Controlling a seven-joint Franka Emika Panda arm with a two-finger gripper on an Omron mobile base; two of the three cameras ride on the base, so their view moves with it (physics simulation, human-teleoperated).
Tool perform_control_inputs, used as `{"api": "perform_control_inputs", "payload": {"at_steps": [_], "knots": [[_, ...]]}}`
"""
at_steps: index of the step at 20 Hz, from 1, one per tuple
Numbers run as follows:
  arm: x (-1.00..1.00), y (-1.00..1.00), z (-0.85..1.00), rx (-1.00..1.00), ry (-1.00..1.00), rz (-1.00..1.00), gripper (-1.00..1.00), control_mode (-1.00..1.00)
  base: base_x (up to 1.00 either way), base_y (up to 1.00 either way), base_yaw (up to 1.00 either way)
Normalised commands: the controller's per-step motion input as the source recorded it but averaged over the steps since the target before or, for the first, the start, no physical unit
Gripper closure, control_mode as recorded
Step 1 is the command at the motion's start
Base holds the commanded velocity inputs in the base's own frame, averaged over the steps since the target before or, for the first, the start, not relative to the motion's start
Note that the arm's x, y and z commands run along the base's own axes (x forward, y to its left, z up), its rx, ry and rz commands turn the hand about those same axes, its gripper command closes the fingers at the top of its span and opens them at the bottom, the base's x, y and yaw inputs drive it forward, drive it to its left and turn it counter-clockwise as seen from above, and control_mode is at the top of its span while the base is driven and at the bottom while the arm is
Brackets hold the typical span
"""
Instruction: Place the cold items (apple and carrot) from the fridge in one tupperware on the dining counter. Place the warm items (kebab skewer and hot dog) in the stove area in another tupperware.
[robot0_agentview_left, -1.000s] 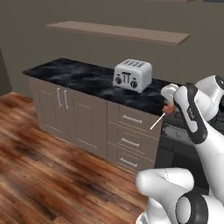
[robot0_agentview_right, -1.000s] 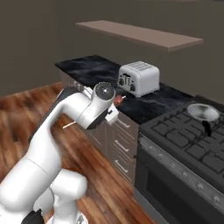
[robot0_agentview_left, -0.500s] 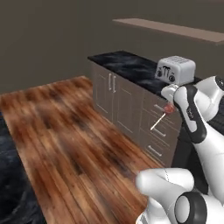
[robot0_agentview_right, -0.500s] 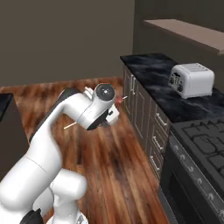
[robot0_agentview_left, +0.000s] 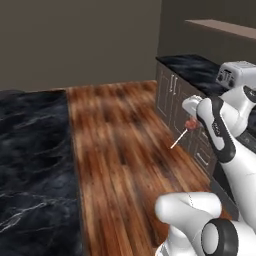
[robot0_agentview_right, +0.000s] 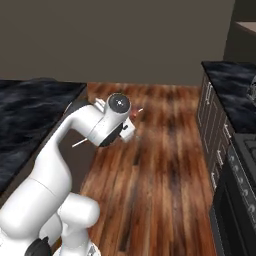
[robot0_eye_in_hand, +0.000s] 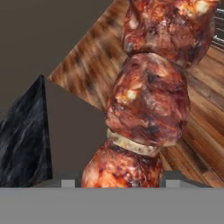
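Note:
The kebab skewer (robot0_eye_in_hand: 148, 100), chunks of glossy red-brown meat on a thin pale stick, rises large in the hand view between the two grey fingertips (robot0_eye_in_hand: 173, 179). My gripper (robot0_eye_in_hand: 120, 181) is shut on it at its meat end. From the left base view the gripper (robot0_agentview_left: 192, 120) hangs at mid height over the wooden floor, with the meat (robot0_agentview_left: 190, 124) below the hand and the stick pointing down-left. In the right base view the gripper (robot0_agentview_right: 129, 122) sits behind the white wrist, and the stick's pale tip (robot0_agentview_right: 138, 110) pokes out beside it.
A black marble counter (robot0_agentview_left: 30, 150) fills the left side, also seen as the dark counter (robot0_agentview_right: 30, 110). Grey cabinets under a dark worktop (robot0_agentview_left: 190, 70) carry a silver toaster (robot0_agentview_left: 235, 75) at the right. The stove (robot0_agentview_right: 240, 165) stands at the right edge. Wooden floor (robot0_agentview_left: 125, 150) lies between.
The whole picture has shifted: the base has turned, so the cabinets and toaster slid right and the black counter came in at left. The gripper still holds the skewer the same way.

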Motion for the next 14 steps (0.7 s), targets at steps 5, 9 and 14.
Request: {"api": "perform_control_inputs", "payload": {"at_steps": [5,9,14], "knots": [[0.00,0.00,0.00,0.00,0.00,0.00,1.00,1.00,-1.00,-0.03,0.36],[0.00,0.00,0.00,0.00,0.00,0.00,1.00,1.00,-1.00,0.00,0.30],[0.00,0.00,0.00,0.00,0.00,0.00,1.00,1.00,-0.85,0.49,0.25]]}}
